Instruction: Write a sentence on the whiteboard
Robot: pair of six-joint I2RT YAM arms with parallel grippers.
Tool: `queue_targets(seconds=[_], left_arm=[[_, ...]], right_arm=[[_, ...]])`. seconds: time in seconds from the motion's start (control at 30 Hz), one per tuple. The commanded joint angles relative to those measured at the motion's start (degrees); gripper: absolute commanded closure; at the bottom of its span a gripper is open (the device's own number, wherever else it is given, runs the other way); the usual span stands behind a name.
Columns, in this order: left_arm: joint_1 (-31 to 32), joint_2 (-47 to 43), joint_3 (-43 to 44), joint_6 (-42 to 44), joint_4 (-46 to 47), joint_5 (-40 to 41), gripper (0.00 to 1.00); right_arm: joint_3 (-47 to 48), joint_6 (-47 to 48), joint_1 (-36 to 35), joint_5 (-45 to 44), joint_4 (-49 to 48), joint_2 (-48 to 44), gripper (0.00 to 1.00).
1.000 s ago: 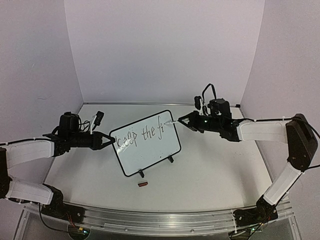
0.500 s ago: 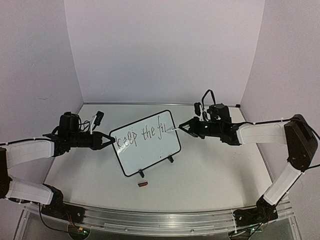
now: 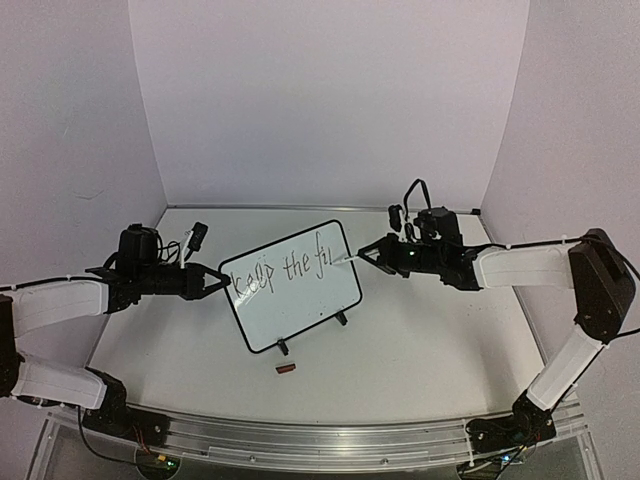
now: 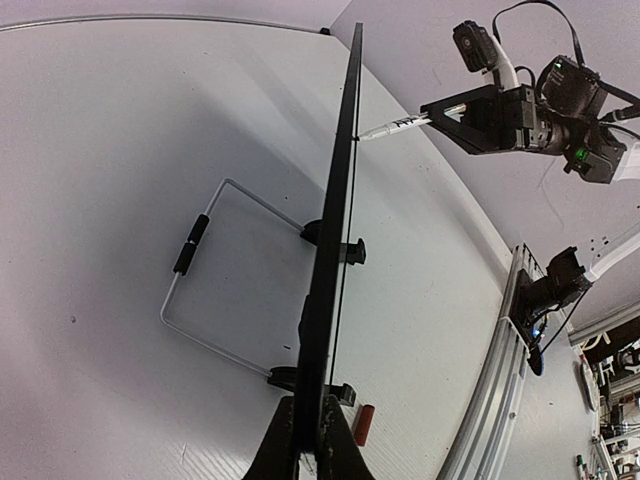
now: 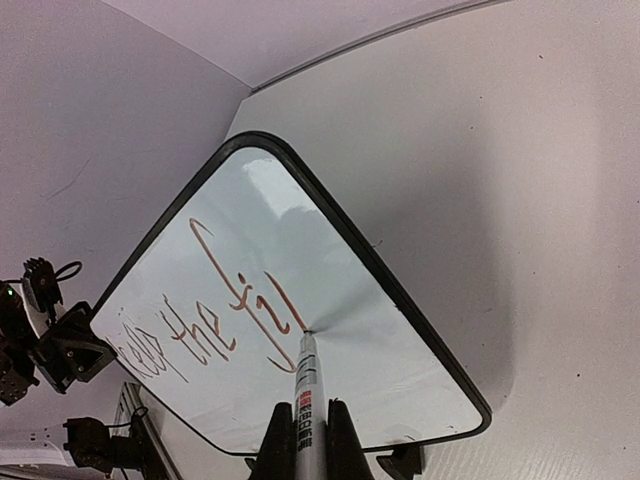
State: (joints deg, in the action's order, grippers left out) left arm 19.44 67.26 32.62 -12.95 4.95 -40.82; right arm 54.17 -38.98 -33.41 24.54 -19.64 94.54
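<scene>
Your right gripper grips the marker, tip touching the whiteboard straight ahead; your left gripper pinches its edge.

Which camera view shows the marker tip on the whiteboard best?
The right wrist view: the marker tip meets the whiteboard close up, unblocked. The top external view shows the marker small, near the board's right edge. The left wrist view shows it from the side, against the edge-on board.
</scene>
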Motion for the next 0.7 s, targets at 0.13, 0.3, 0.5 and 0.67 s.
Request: queue_targets(seconds=[0.13,0.3,0.5,0.67], left_arm=[[-0.43,-0.54,2.10,2.84,-0.79,4.17,1.00],[-0.46,-0.49,2.06,2.84,-0.76,4.17,1.00],[-0.46,-0.32,2.10,2.84,-0.81,4.17,1.00],[-0.44,-0.27,2.10,2.90,-0.67,4.12,1.00]], right_arm=[[2.96,0.08,0.36,-3.50,-1.56,-1.20,1.00],[3.31,0.03,0.44,-3.95,-1.81,-1.29,1.00],[3.46,-0.21,0.68,-4.39,-2.61,-1.23,1.00],[3.46,-0.49,0.88,-4.40,-3.21,-1.16,1.00]])
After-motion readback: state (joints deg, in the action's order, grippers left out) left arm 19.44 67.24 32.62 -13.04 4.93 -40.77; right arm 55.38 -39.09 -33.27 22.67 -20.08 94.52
